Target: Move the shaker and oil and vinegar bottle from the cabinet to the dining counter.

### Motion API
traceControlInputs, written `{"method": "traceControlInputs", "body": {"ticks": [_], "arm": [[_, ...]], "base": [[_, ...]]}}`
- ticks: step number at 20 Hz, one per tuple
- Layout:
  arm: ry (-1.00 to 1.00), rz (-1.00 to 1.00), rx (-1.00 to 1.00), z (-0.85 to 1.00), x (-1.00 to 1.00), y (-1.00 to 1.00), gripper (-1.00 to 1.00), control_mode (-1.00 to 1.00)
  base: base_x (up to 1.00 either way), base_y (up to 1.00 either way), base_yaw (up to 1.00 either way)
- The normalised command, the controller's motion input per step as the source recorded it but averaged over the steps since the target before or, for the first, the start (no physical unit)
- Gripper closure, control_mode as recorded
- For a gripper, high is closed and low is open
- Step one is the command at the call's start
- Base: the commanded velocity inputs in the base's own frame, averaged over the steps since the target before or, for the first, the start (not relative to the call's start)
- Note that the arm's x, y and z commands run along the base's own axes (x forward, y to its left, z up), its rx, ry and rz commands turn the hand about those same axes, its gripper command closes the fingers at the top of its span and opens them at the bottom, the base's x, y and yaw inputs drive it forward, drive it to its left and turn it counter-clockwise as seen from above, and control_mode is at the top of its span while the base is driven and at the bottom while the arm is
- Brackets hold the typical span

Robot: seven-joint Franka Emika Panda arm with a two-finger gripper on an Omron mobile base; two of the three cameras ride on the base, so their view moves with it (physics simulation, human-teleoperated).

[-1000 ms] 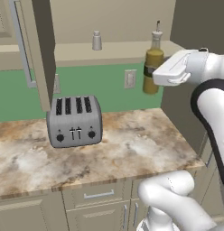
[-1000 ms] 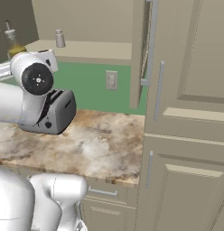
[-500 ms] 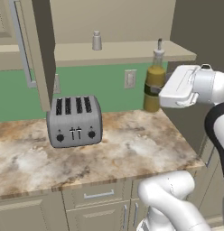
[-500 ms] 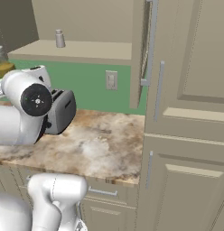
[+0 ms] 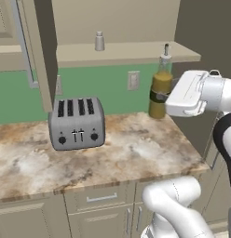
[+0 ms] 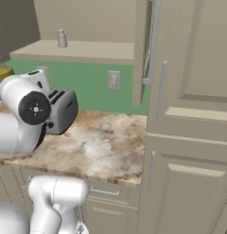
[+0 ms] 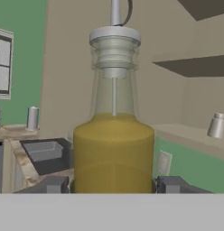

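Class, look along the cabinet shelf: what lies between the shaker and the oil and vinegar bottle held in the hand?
Nothing: in the left base view the shelf is bare from the shaker to the oil and vinegar bottle.

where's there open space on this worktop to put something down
The marbled worktop is bare in front of the toaster and across its right half, out to the front edge. The cabinet shelf is bare to the right of the shaker. The worktop's back right is bare too, behind the bottle that the pincer holds in the air.
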Motion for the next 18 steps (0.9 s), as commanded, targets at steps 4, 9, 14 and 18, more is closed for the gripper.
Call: {"method": "traceControlInputs", "body": {"ticks": [4, 9, 14, 18], "arm": [[0.00, 0.00, 0.00, 0.00, 0.00, 0.00, 1.00, 1.00], [0.00, 0.00, 0.00, 0.00, 0.00, 0.00, 1.00, 1.00], [0.00, 0.00, 0.00, 0.00, 0.00, 0.00, 1.00, 1.00], [0.00, 0.00, 0.00, 0.00, 0.00, 0.00, 1.00, 1.00]], "base": [[-0.64, 0.32, 0.09], [-0.50, 0.54, 0.17], [-0.37, 0.55, 0.28], [-0.41, 0.42, 0.32]]}}
